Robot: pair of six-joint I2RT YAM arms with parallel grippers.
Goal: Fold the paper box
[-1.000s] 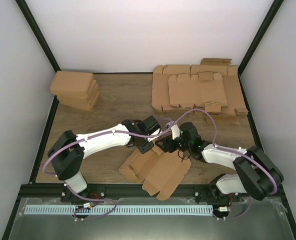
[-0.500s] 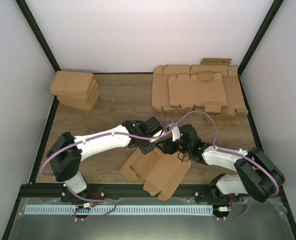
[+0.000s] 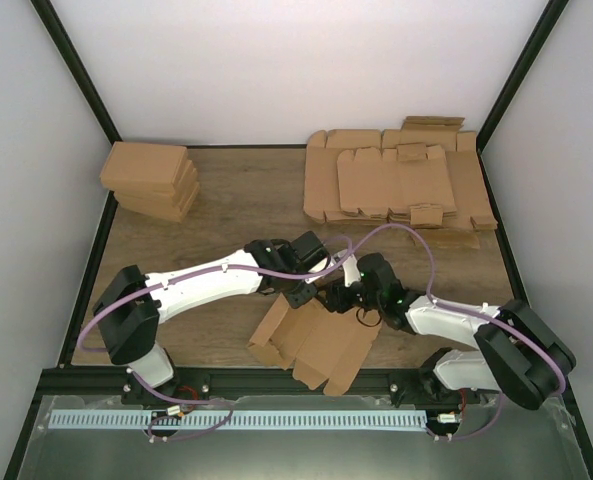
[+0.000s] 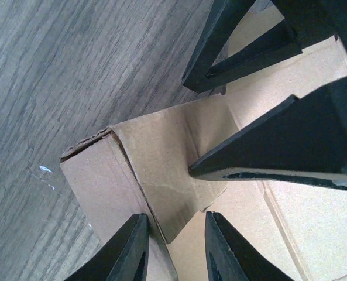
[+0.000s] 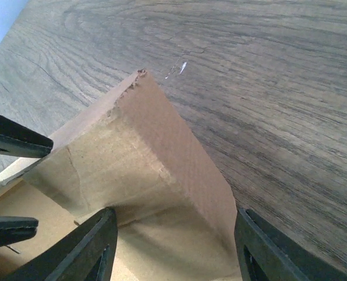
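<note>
1. Both grippers are pictured tip to tip near the middle of the table (image 3: 226, 200), the left gripper (image 3: 298, 292) on the left and the right gripper (image 3: 342, 297) just beside it on the right, both held at the far edge of the box (image 3: 321, 345).
2. The box is seen lying between the two arms at the near side of the table. It is opened out mostly flat, with its near corner reaching over the dark rail at the table's near edge.
3. One flap (image 4: 161, 158) at the far-left end of the box is shown raised from the sheet and creased into a corner.
4. The left gripper's fingers (image 4: 132, 249) are held a narrow gap apart with the flap's crease between them; whether the cardboard is pinched cannot be told.
5. The right gripper's fingers (image 5: 91, 246) are spread wide and released, with the raised flap standing between them.
6. A stack of folded boxes (image 3: 148, 180) is seen at the far left and a spread of flat sheets (image 3: 401, 185) at the far right, both well apart from the grippers.
</note>
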